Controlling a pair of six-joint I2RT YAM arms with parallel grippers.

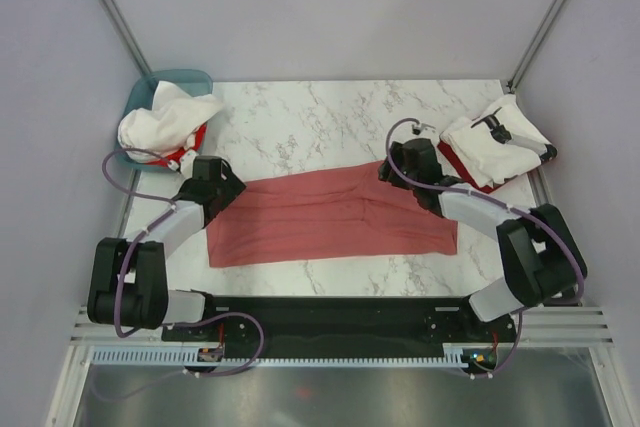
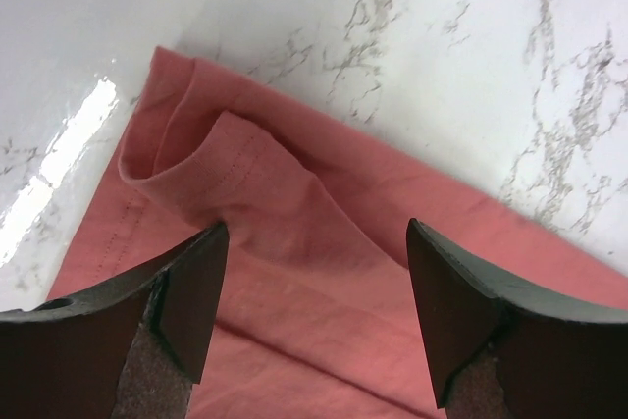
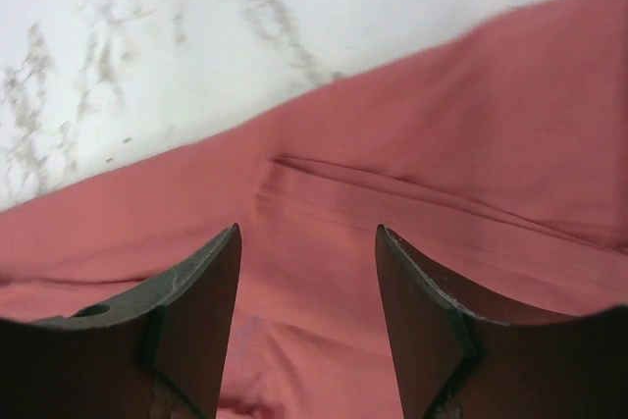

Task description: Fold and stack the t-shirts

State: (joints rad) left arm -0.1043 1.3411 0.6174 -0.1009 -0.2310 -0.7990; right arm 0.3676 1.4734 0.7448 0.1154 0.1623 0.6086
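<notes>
Top external view, starting at the left: a teal basket (image 1: 186, 75) sits at the far left corner of the marble table (image 1: 300, 117). It is heaped with crumpled white t-shirts (image 1: 165, 117), and a bright red one (image 1: 197, 139) shows at the near side of the heap. Just in front of the basket, the left gripper (image 1: 215, 185) hangs over the left end of the salmon-red t-shirt (image 1: 330, 217). That shirt lies flat across the middle of the table as a long band, reaching almost from one arm to the other. The right gripper (image 1: 410, 162) stands over the shirt's far edge, right of the middle. Past it, at the far right corner of the table, lies a folded pile (image 1: 500, 147). The pile is white on top and bears a black mark (image 1: 492, 125), with red cloth showing beneath at the edges.

Left wrist view: the left gripper's fingers (image 2: 186, 291) are spread wide with nothing between them. Below the gap lies the shirt's end, where a hemmed sleeve (image 2: 211, 159) is folded over onto the body. Bare marble lies beyond the cloth's edge. Whether the tips touch the cloth cannot be told.

Right wrist view: the right gripper's fingers (image 3: 196, 311) are likewise parted and grip nothing. Salmon cloth fills the space below them, with a long crease (image 3: 392, 188) running across it. The shirt's far edge meets the marble just past the tips.
</notes>
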